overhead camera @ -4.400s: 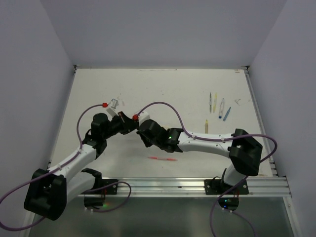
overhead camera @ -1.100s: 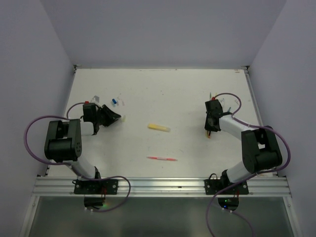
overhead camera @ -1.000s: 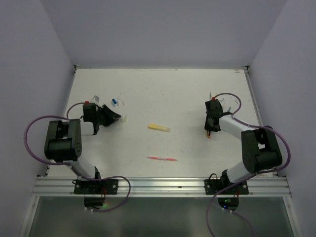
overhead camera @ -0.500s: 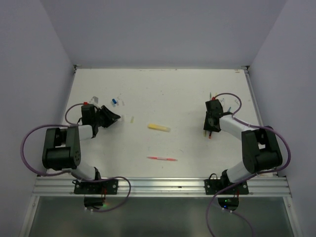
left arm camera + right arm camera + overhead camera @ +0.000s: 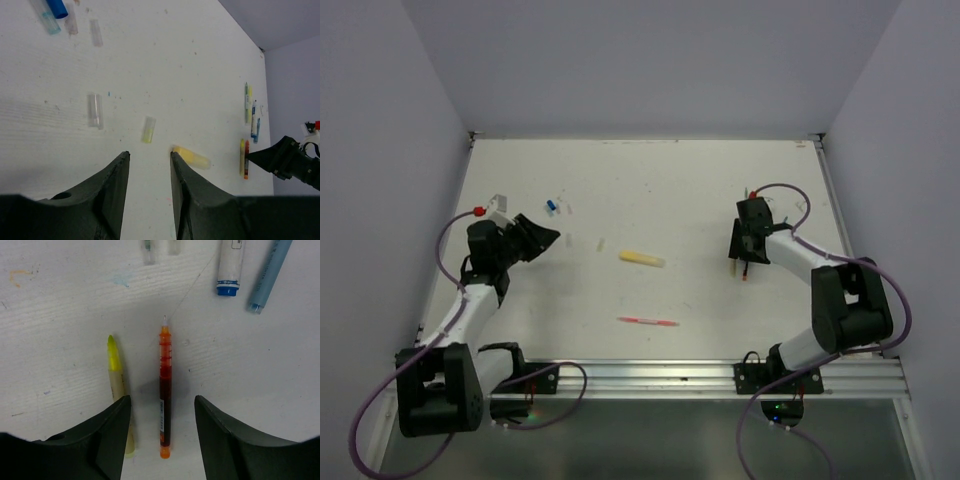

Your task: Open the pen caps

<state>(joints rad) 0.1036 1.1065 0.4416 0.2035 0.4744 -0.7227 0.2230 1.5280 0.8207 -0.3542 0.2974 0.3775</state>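
- Right tool [image 5: 162, 401] hangs over the red pen [image 5: 164, 390], jaws apart on either side and gripping nothing. The pen lies flat on the tabletop [image 5: 670, 180] with its tip bare, so I'd call that one done
- Just beside it is a yellow pen [image 5: 117, 375], tip bare too. Toward the far edge lie a blue-and-white pen [image 5: 231, 265] and a pale blue pen [image 5: 270, 267]; can't tell if those are capped
- That whole bunch sits near the right edge of the tabletop
- Left tool [image 5: 148, 156] is partly open and empty, hovering above the left side. Loose caps lie in front of it: a clear cap [image 5: 95, 111], a pale yellow cap [image 5: 148, 129], and a blue cap [image 5: 56, 7] nearer the far-left corner
- A fat yellow pen [image 5: 642, 258] lies mid-tabletop and a pink pen [image 5: 648, 321] toward the near edge, well apart from both tools
- My read: it's between pens. The next move needs a capped pen picked out, one tool on the body, the other on the cap, pulling straight along the pen. They're skinny, so the jaws must be centred
- Right arm [image 5: 795, 258] is folded at the elbow by the right edge, wrist pointing down. Left arm [image 5: 470, 300] runs up the left edge, tool aimed toward the middle
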